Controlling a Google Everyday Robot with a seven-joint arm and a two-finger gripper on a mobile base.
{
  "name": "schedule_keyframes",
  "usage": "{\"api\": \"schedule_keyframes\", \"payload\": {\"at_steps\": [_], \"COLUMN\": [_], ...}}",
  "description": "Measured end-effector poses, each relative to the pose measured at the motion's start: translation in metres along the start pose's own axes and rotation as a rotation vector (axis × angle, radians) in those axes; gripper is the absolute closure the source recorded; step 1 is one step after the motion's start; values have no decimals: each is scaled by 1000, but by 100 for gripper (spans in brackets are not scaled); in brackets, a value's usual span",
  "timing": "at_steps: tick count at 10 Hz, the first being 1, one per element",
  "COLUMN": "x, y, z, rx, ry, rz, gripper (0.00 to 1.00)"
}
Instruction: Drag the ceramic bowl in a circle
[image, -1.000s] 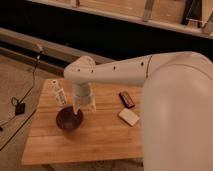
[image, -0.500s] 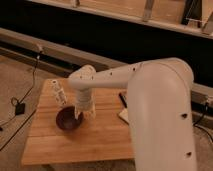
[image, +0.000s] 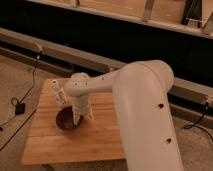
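1. A wooden table (image: 50, 145) is seen from above and in front, with its right part hidden behind the large white arm (image: 142, 105).
2. The ceramic bowl (image: 64, 120) is seen upright on the tabletop, in the left half of the table as pictured, about midway between the far and near edges.
3. The bowl is shown as small, round, dark and glossy, and its opening is turned upward.
4. The gripper (image: 80, 117) is held pointing down at the end of the arm, which is stretched across the table from the picture's right.
5. The gripper's lower end is placed at the bowl's right-hand rim, so that the bowl lies directly to its left in the picture and about level with it.
6. The gripper's tip is overlapped with the rim in this view; whether it is set inside the bowl, outside it or astride the wall cannot be told.
7. The gripper is spread, and no firm grasp on the bowl can be confirmed.
8. A small white bottle (image: 59, 94) is seen near the table's far left corner, behind the bowl and apart from it.
9. A black cable (image: 31, 82) is laid over the floor to the left of the table.
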Motion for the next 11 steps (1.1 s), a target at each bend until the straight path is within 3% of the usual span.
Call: {"api": "schedule_keyframes", "payload": {"at_steps": [1,6,8,11], "x": [-2,-6,-3,6], "y": [1,-1,-5,-31], "z": [3,10,10,7], "rx": [3,16,22,31], "ry": [5,38,50,62], "rz": [-2,1,6,51], "gripper": [46,97,100,100]}}
